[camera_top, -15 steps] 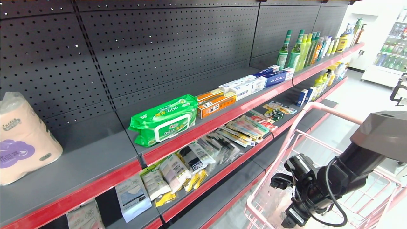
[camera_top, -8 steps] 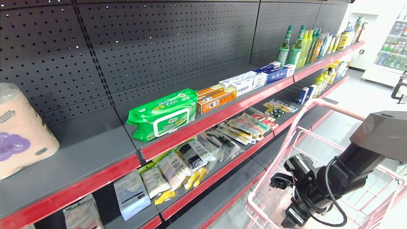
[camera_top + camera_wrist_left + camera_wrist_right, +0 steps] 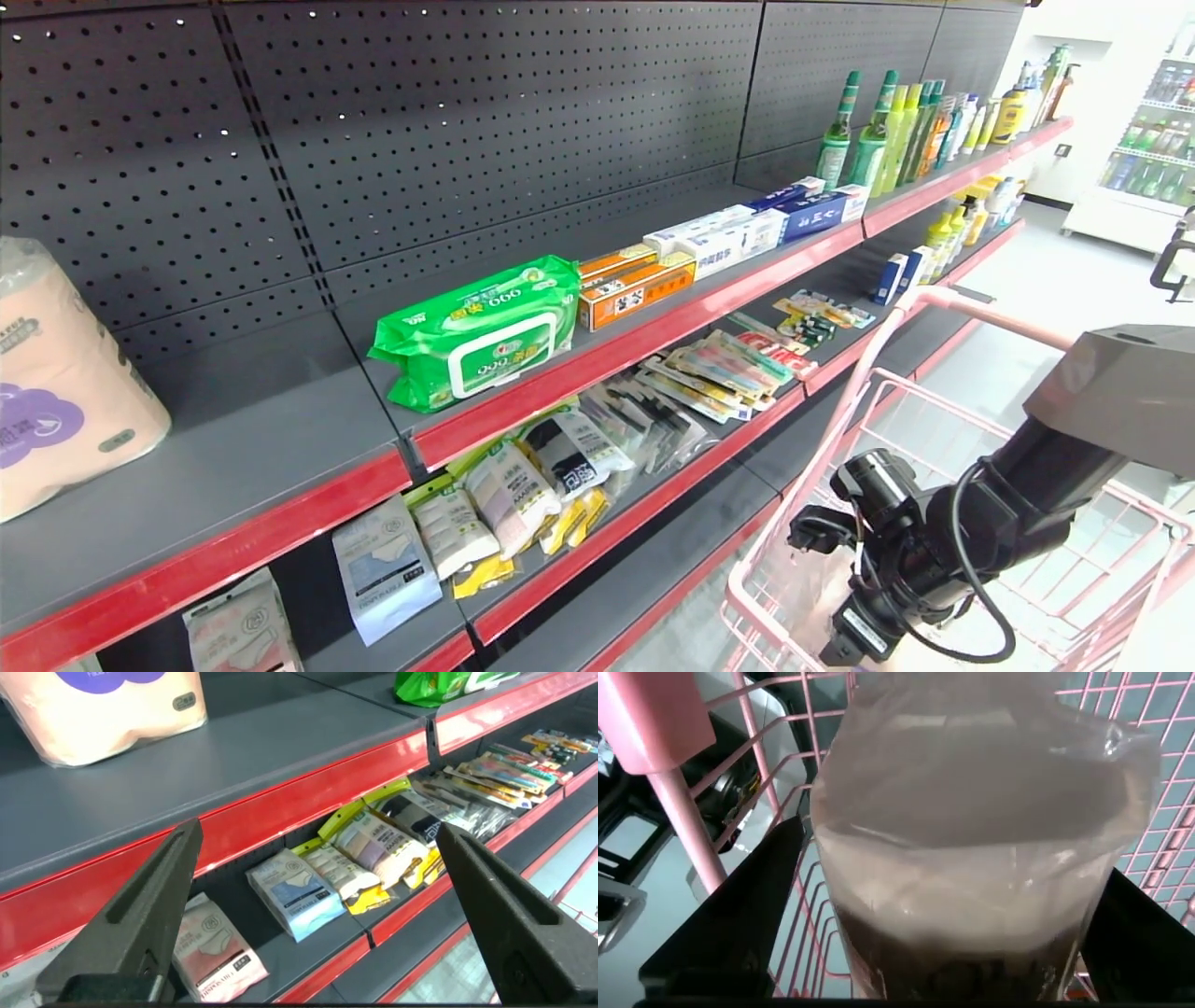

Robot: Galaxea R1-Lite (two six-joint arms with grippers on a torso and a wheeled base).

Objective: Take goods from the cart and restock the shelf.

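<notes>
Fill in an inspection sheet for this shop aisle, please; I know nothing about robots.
Surface: grey shelf with red front edge, pegboard behind.
Job's things: pink cart; clear-wrapped pack inside it; toilet paper pack, wet wipes pack, toothpaste boxes, bottles on the shelf.
Clutter: packets heaped loosely on the lower shelf.
Grippers: left gripper open, empty, facing the shelf; right gripper at the clear-wrapped pack, grip unclear.
Cables: black cable looped at the right wrist.
Surroundings: drinks cooler far right.

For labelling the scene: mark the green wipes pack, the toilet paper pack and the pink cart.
green wipes pack (image 3: 476, 331), head view, front face middle.
toilet paper pack (image 3: 65, 373), head view, wrapped side.
pink cart (image 3: 980, 315), head view, handle bar.
</notes>
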